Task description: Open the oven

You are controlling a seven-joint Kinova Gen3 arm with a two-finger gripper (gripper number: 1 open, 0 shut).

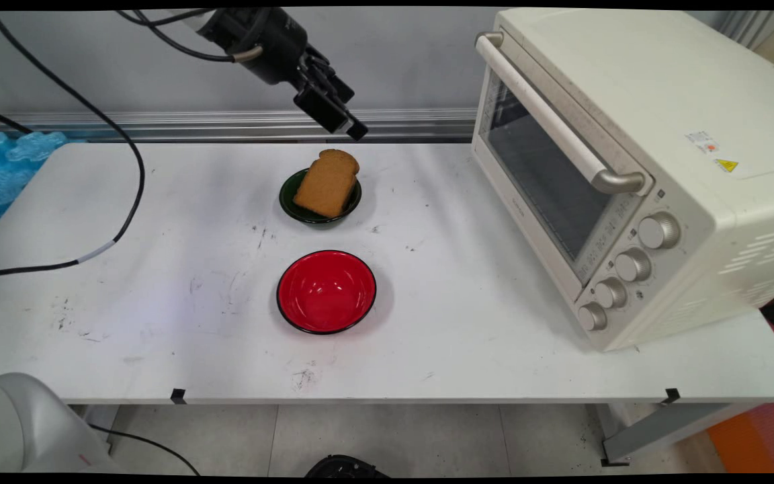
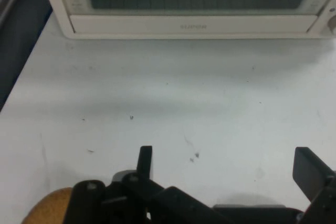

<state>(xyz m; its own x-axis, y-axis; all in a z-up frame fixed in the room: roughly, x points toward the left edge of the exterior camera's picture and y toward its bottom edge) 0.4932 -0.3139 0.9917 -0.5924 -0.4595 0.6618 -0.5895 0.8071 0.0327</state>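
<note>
Bread slice: brown, flat, one rounded top crust and straight sides. It lies tilted in the dark green bowl, its rounded end propped on the bowl's far rim and pointing away toward the wall, slightly toward the toaster oven; the squared end sits low in the bowl on the near side. Long axis runs near-to-far across the bowl. Crust edge darker than the face. In the hand view only a blurred brown corner shows at the lower left.

Pincer: raised in the air above and just behind the bread, not touching it, angled down and toward the oven. Fingers spread wide, one finger and the other at the opposite side of the hand view with bare desk between them; nothing is held.

Red bowl: upright, black rim, directly on the near side of the green bowl, apart from it, nothing in it.

Toaster oven: cream, door shut, handle along the top of the door, four knobs at its near end. It stands well to the side of the bread, with open desk between.

Opposite side of the bread: wide bare desk surface, scuffed, with a black cable draped over it. The desk's far edge runs close behind the green bowl.
</note>
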